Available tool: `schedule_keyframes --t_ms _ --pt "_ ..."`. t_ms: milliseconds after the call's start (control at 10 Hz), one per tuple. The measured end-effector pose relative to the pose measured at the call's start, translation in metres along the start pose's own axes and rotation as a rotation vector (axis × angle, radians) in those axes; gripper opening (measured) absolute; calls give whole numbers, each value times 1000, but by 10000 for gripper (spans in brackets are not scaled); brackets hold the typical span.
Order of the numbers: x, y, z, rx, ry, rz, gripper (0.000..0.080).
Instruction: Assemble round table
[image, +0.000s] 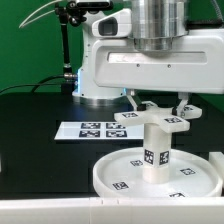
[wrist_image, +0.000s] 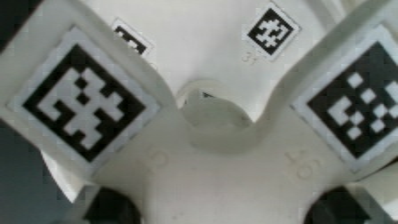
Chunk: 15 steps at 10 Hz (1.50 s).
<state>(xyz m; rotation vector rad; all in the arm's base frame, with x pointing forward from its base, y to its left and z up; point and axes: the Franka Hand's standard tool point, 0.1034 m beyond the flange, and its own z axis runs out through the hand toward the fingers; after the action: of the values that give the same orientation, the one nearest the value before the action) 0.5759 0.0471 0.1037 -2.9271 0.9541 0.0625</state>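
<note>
The large rimmed round disc (image: 105, 172) lies on the black table at the front. The short cylinder leg (image: 156, 152) stands upright on its middle. The cross-shaped four-arm piece (image: 148, 121) sits level on top of the leg. My gripper (image: 158, 105) comes straight down onto it, with a finger on each side of the piece's middle, shut on it. In the wrist view the cross-shaped piece (wrist_image: 214, 125) fills the picture, showing its tagged arms and round hub, and my gripper (wrist_image: 228, 208) has its dark fingertips (wrist_image: 111, 206) against the white plastic.
The marker board (image: 88, 130) lies flat on the table behind the disc, toward the exterior view's left. The robot's white base (image: 100, 70) stands behind it. A black stand (image: 66, 45) rises at the back. The table's front edge is just below the disc.
</note>
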Motion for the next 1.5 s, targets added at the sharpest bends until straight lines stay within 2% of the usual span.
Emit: schedule_keyframes --t_ms 500,700,1300,1500 --pt "0 0 0 3 -2 316 445" --pt "2 3 0 24 -7 465 445" --pt "1 -1 1 39 10 952 445" --pt "2 1 1 43 -1 1021 445"
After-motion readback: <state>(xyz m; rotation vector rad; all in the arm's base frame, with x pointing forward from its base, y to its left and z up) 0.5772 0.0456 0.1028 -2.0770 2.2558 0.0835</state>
